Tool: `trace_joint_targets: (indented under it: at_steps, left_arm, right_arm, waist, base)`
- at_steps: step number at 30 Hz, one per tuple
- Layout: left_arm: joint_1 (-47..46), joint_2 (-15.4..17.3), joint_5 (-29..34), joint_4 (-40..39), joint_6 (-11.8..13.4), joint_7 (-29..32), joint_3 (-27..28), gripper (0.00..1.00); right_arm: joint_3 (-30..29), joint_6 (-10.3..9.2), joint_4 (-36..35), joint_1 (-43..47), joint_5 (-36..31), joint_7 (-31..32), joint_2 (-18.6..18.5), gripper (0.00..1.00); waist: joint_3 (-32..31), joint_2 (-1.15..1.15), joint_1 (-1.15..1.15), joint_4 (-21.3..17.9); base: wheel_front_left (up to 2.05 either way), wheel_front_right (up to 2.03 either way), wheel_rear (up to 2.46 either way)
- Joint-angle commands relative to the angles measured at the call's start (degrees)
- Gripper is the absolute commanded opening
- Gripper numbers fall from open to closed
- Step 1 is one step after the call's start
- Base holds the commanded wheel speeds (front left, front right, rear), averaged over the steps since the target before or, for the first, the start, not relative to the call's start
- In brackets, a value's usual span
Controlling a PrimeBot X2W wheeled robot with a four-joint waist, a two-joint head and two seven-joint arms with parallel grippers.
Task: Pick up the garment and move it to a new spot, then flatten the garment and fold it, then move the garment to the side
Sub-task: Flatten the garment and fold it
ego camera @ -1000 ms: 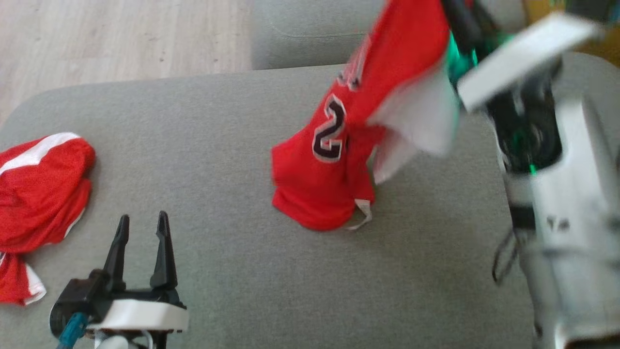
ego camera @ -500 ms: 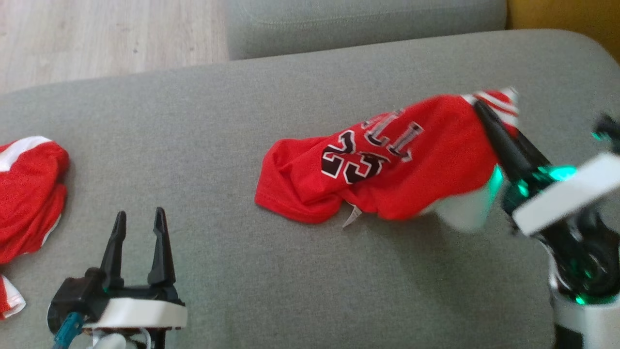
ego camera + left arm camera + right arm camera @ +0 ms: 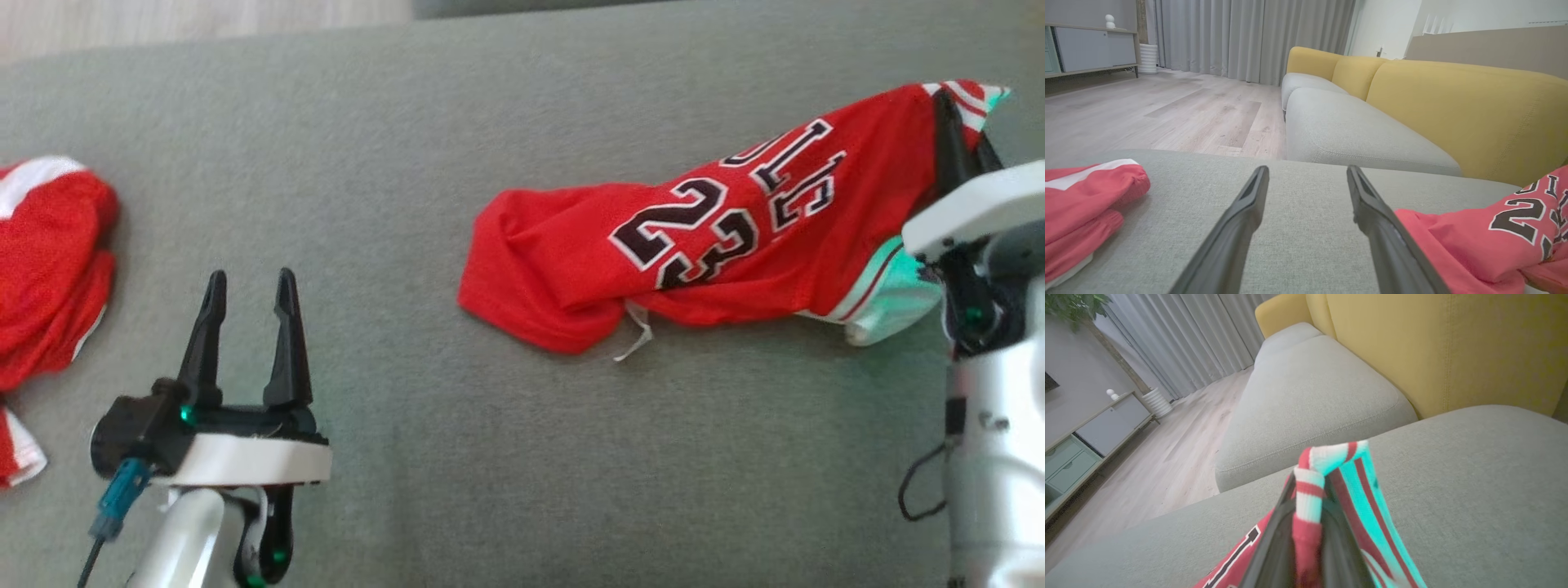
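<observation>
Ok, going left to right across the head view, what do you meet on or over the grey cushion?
crumpled red-and-white garment at the left edge → left gripper, jaws open → red number 23 jersey, stretched out towards the right.

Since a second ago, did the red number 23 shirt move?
Yes. The jersey was hanging high from the right gripper; now it has come down onto the grey cushion, stretched out toward the robot's right.

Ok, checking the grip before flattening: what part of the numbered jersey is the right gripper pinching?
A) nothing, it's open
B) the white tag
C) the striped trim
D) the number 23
C: the right gripper is shut on the jersey's striped trim, which bunches up between its fingers.
</observation>
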Motion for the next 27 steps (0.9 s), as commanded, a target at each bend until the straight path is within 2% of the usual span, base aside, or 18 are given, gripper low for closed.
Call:
trace_joint_targets:
  at_steps: [1, 3, 9, 15, 18, 27]
  left_arm:
    - [-2.7, 0.4, 0.9, -0.9, -0.2, -0.5, 1.3, 1.00]
    - [-3.1, 0.1, 1.0, -0.5, -0.5, -0.5, 1.0, 1.00]
    - [-2.8, -0.3, 1.2, 0.7, -0.7, -0.5, 1.2, 1.00]
    - [0.5, -0.3, 1.1, 1.3, -0.6, -0.5, 3.0, 1.00]
    - [2.5, -0.1, 1.0, 1.3, -0.4, -0.5, 3.9, 1.00]
    - [5.8, -0.1, 0.9, 0.8, -0.2, -0.5, 4.5, 1.00]
  right_arm:
    - [2.0, 0.44, 3.5, -4.6, 0.3, -3.8, -1.0, 0.19]
    - [3.7, 0.44, 7.6, -6.5, 0.2, -5.8, -1.9, 1.00]
    - [9.3, 0.44, 12.0, -7.5, -1.9, -10.9, -5.0, 1.00]
    - [11.0, 0.44, 9.0, -1.3, -8.0, -13.9, -7.0, 1.00]
    - [9.5, 0.44, 4.6, 4.3, -11.1, -12.7, -6.2, 1.00]
    - [5.8, 0.44, -11.4, 20.5, -15.0, -4.3, 0.6, 1.00]
  waist:
    - [1.8, 0.00, -0.01, 2.0]
    - [2.0, 0.00, -0.01, 2.5]
    - [0.3, 0.00, -0.01, 2.5]
    - [-4.1, 0.00, -0.01, 0.5]
    - [-6.2, 0.00, -0.01, -0.6]
    - [-9.4, 0.00, -0.01, -2.1]
  base:
    - [0.00, 0.00, 0.00]
    - [0.00, 0.00, 0.00]
    - [0.00, 0.00, 0.00]
    - [0.00, 0.00, 0.00]
    - [0.00, 0.00, 0.00]
    - [0.00, 0.00, 0.00]
